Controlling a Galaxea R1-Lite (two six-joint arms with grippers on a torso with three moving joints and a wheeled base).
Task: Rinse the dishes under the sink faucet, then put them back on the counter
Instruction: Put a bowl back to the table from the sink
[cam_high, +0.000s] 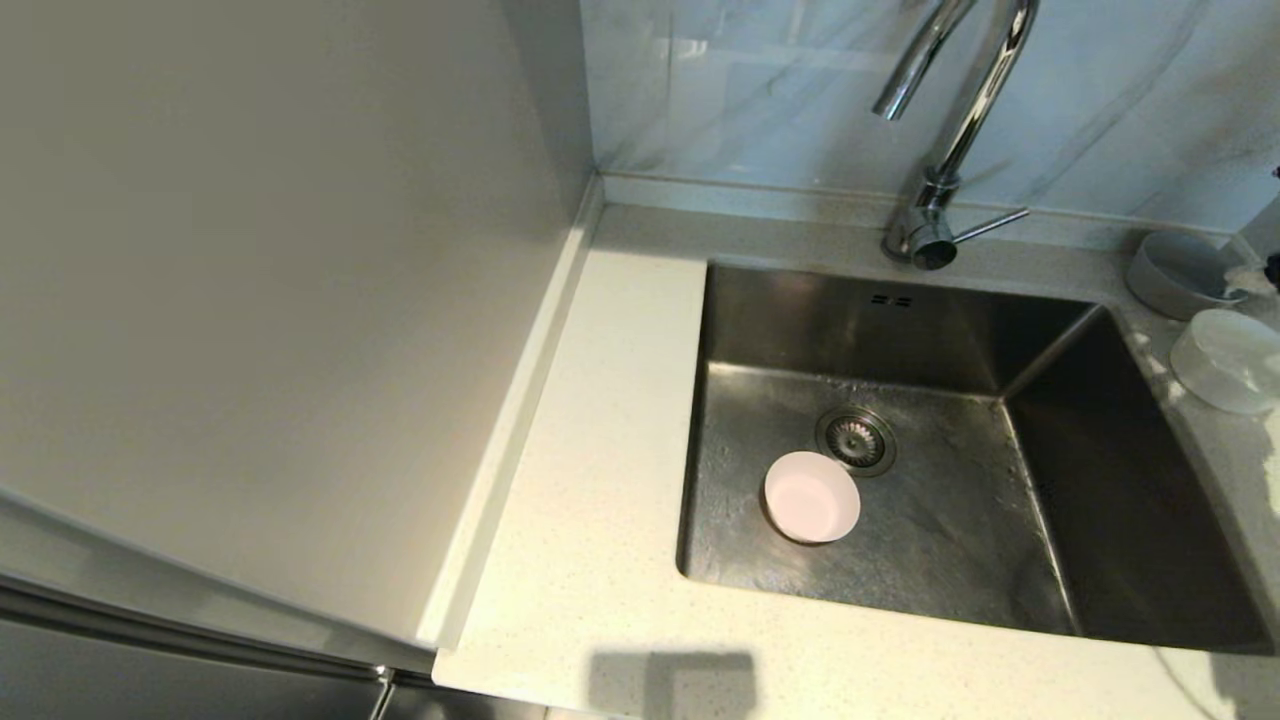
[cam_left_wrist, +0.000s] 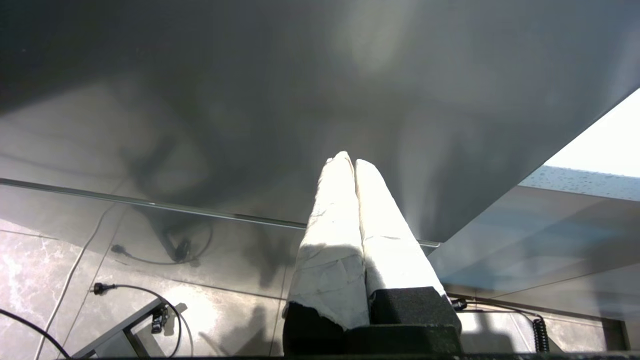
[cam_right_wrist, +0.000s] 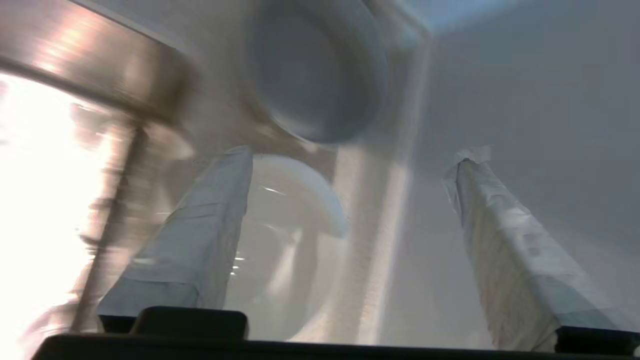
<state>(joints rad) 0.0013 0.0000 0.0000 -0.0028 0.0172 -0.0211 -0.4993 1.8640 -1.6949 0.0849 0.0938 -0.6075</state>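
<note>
Stainless steel fills much of the right half of what I see from my head: the sink (cam_high: 1080, 480), deep and square, set into the pale speckled surface (cam_high: 590, 480), with the chrome faucet (cam_high: 960, 110) arching over its back edge and no water visibly running from it. One pink bowl (cam_high: 811, 496) sits on the basin floor, mouth tilted up, just beside the drain strainer (cam_high: 856, 440). Two more bowls wait on the surface at the sink's far right corner: a grey-white bowl (cam_high: 1180, 272) nearest the wall and a white bowl (cam_high: 1228, 358) just in front of it.

I judge the step in hand to be fetching the next dish. My right gripper (cam_right_wrist: 350, 225) hovers over those two, fingers spread wide and holding nothing; one finger lies across the white bowl (cam_right_wrist: 295, 240), with the grey one beyond. The next move calls for clearing the white bowl's rim without nudging its neighbour, then reaching into the sink for the pink bowl.

My left gripper (cam_left_wrist: 354, 165) is parked low beside the cabinet front, fingers pressed together and empty.

Neither arm shows from the head. The right wrist picture is smeared, so I cannot tell how close the finger is to the rim or whether it touches. The faucet's top is cut off, and the white bowl runs off the edge.
</note>
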